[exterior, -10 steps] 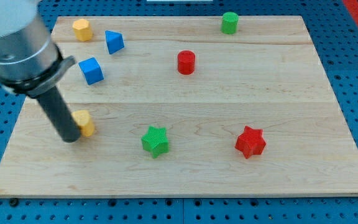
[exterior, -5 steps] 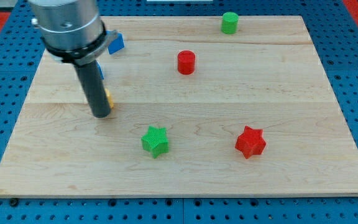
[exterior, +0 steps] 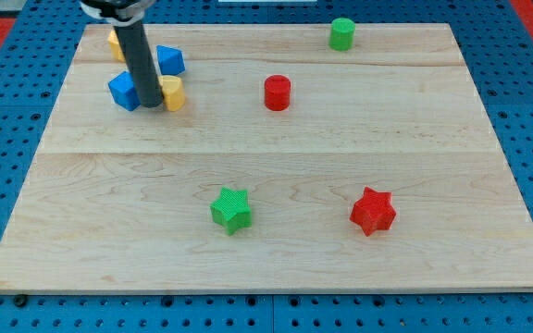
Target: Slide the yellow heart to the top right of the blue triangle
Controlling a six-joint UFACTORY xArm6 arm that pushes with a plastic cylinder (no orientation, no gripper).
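Note:
The yellow heart (exterior: 172,92) lies near the board's top left, just below the blue triangle (exterior: 170,60) and apart from it. My dark rod comes down from the view's top. My tip (exterior: 151,107) rests on the board against the heart's left side, between the heart and a blue cube (exterior: 123,91). The rod hides part of the cube's right side.
A yellow hexagon block (exterior: 115,43) sits at the top left, partly hidden by the rod. A red cylinder (exterior: 278,92) and a green cylinder (exterior: 342,33) stand further right. A green star (exterior: 231,209) and a red star (exterior: 372,211) lie lower down.
My tip has pushed the yellow heart up and to the right, from the board's left middle to just below the blue triangle, beside the blue cube.

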